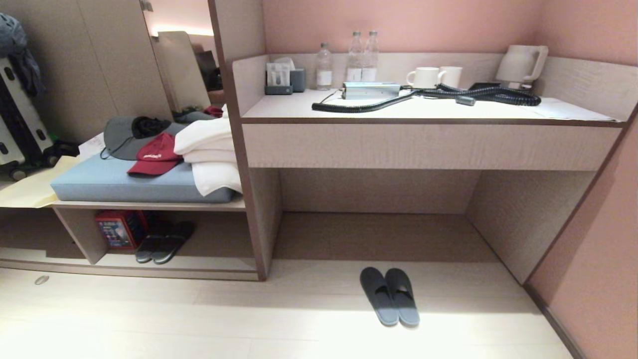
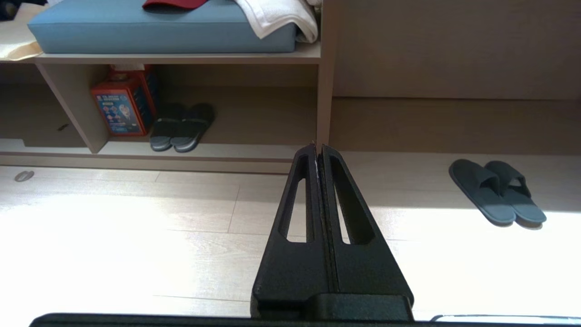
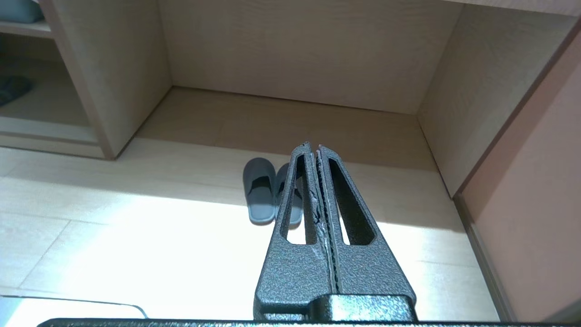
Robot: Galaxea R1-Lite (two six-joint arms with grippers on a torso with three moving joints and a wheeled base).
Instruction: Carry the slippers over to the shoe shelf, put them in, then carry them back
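The slate blue-grey slippers (image 1: 390, 295) lie side by side on the pale floor in front of the tall desk recess, toes toward the wall. They also show in the left wrist view as slippers (image 2: 497, 190) and in the right wrist view as slippers (image 3: 262, 191), partly behind a finger. The shoe shelf (image 1: 164, 269) is the low cubby at the left, under the cushioned bench. My left gripper (image 2: 318, 146) is shut and empty, held above the floor. My right gripper (image 3: 313, 145) is shut and empty too, short of the slippers. Neither arm shows in the head view.
A darker pair of slippers (image 1: 164, 242) and a red box (image 1: 119, 228) sit inside the shoe shelf. The bench cushion (image 1: 114, 182) carries caps and towels. The desk top (image 1: 573, 110) holds bottles, mugs, a kettle and a coiled cable. A suitcase (image 1: 17, 119) stands far left; a wall (image 1: 598, 279) closes the right.
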